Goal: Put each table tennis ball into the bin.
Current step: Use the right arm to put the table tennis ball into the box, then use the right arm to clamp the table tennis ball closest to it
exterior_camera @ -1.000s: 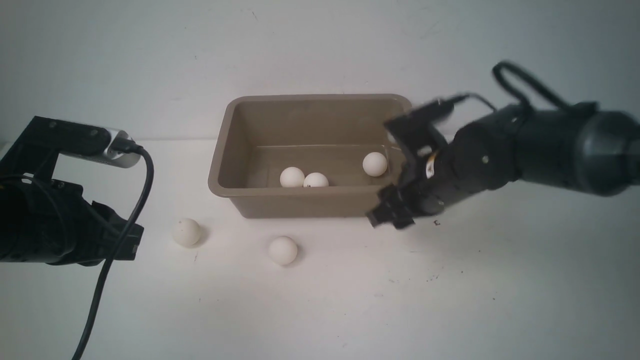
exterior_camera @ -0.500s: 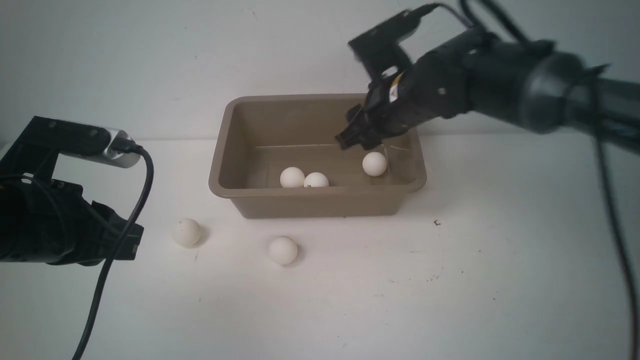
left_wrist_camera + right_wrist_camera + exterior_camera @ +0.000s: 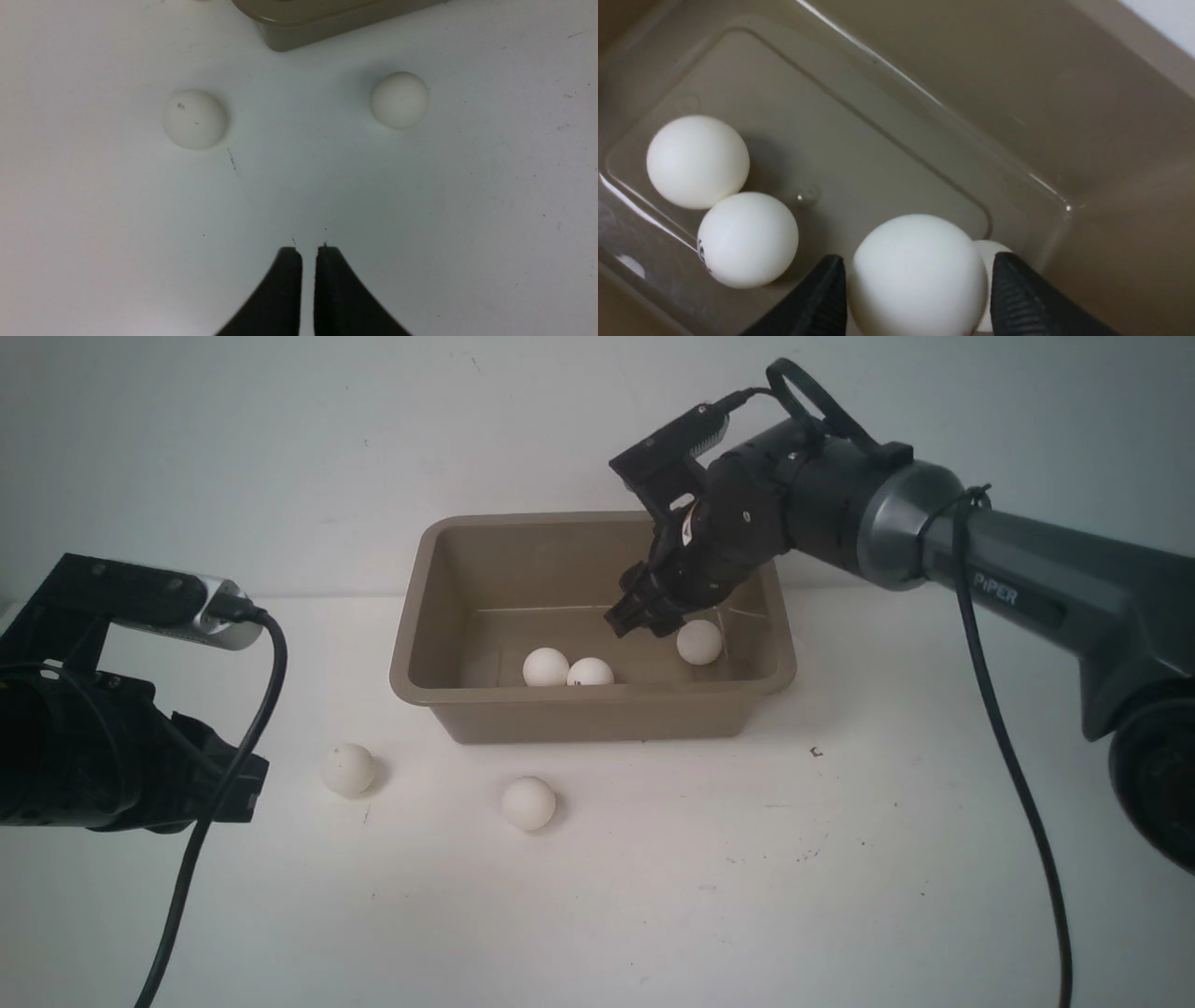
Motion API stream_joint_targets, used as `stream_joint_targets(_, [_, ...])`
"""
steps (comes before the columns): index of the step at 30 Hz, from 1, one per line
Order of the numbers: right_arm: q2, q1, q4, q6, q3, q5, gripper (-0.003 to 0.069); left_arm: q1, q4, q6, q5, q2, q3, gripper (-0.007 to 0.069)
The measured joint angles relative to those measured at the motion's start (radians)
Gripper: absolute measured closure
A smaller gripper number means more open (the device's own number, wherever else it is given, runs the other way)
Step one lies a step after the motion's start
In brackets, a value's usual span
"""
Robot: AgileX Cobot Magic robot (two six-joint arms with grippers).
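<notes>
The taupe bin (image 3: 579, 709) stands mid-table and also shows in the right wrist view (image 3: 1064, 93). Three table tennis balls lie in it (image 3: 545, 666), (image 3: 590, 672), (image 3: 699, 642). My right gripper (image 3: 639, 621) hangs inside the bin above its floor, shut on a fourth ball (image 3: 917, 275), which is hidden in the front view. Two more balls lie on the table in front of the bin (image 3: 348, 769), (image 3: 528, 803); the left wrist view shows them too (image 3: 195, 119), (image 3: 400, 100). My left gripper (image 3: 308, 252) is shut and empty, low at the left, short of those two balls.
The white table (image 3: 840, 877) spreads around the bin, with a grey wall behind. A black cable (image 3: 224, 784) hangs off my left arm. The bin's front corner (image 3: 299, 23) shows beyond the two loose balls in the left wrist view.
My right arm rose from beside the bin's front right corner, swung over the rim and came down inside the bin with the ball. The left arm and loose balls stayed still.
</notes>
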Motion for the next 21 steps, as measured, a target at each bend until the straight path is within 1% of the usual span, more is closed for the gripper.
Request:
stream_joint_targets(7, [-0.096,-0.030,0.007,-0.003,-0.002,-0.014,0.0270,0.000,0.000,0.000,0.016,0.000,0.000,0.0594])
stream_joint_targets(11, [-0.133,-0.060,-0.004,-0.020,-0.002,0.014,0.0270,0.000,0.000,0.000,0.018,0.000,0.000,0.0594])
stream_joint_targets(12, [-0.149,-0.088,0.004,-0.031,0.003,0.050,0.0270,0.000,0.000,0.000,0.018,0.000,0.000,0.0594])
stream_joint_targets(14, [-0.162,-0.113,0.021,-0.043,0.013,0.058,0.0270,0.000,0.001,0.000,0.018,0.000,0.000,0.0594])
stream_joint_targets(15, [-0.191,-0.170,0.072,-0.079,0.038,0.058,0.0270,0.000,0.001,0.000,0.018,0.000,0.000,0.0594])
stream_joint_targets(16, [-0.206,-0.200,0.104,-0.113,0.059,0.053,0.0270,0.000,0.001,0.000,0.018,0.000,0.000,0.0594])
stream_joint_targets(17, [-0.231,-0.248,0.163,-0.160,0.086,0.045,0.0270,0.000,0.001,0.000,0.018,0.000,0.000,0.0594])
stream_joint_targets(18, [-0.253,-0.297,0.246,-0.246,0.130,0.027,0.0270,0.000,0.001,0.000,0.018,0.000,0.000,0.0594])
stream_joint_targets(19, [-0.266,-0.331,0.288,-0.290,0.151,0.018,0.0270,0.000,0.001,0.000,0.018,0.000,0.000,0.0594])
stream_joint_targets(21, [-0.280,-0.388,0.400,-0.429,0.202,0.000,0.0270,0.000,0.001,0.000,0.018,0.000,0.000,0.0594])
